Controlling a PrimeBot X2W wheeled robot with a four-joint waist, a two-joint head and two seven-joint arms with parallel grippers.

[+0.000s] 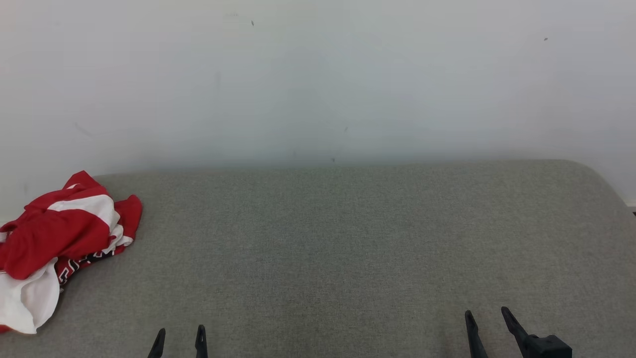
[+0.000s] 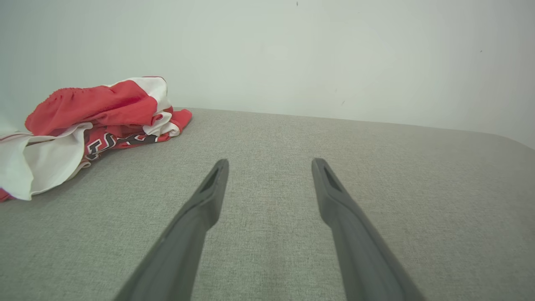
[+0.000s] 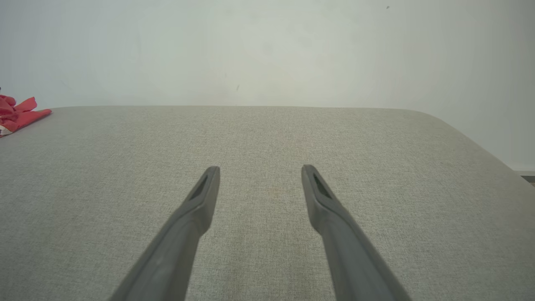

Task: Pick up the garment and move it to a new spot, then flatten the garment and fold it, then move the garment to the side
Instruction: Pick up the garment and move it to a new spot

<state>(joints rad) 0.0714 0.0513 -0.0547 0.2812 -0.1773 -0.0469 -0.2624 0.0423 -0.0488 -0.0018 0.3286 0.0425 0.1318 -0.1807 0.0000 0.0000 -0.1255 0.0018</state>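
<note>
Garment first: the crumpled red-and-white fabric garment with black lettering (image 1: 59, 233) lies heaped at the far left end of the grey woven upholstered surface (image 1: 348, 238) in the head view. The left gripper (image 1: 181, 330) and right gripper (image 1: 487, 312) sit at the near edge, fingers apart and empty. In the left wrist view the garment (image 2: 96, 121) lies ahead and leftward, well apart from the spread left gripper (image 2: 271, 163). The pick-up looks not yet begun. This arm seems the better choice, and should come down on the raised red fold rather than the loose white flap, biting deep enough to lift the whole bundle. In the right wrist view a red corner (image 3: 19, 115) shows at the left edge. The right gripper (image 3: 261, 168), fingers apart, is best kept back from the open middle.
</note>
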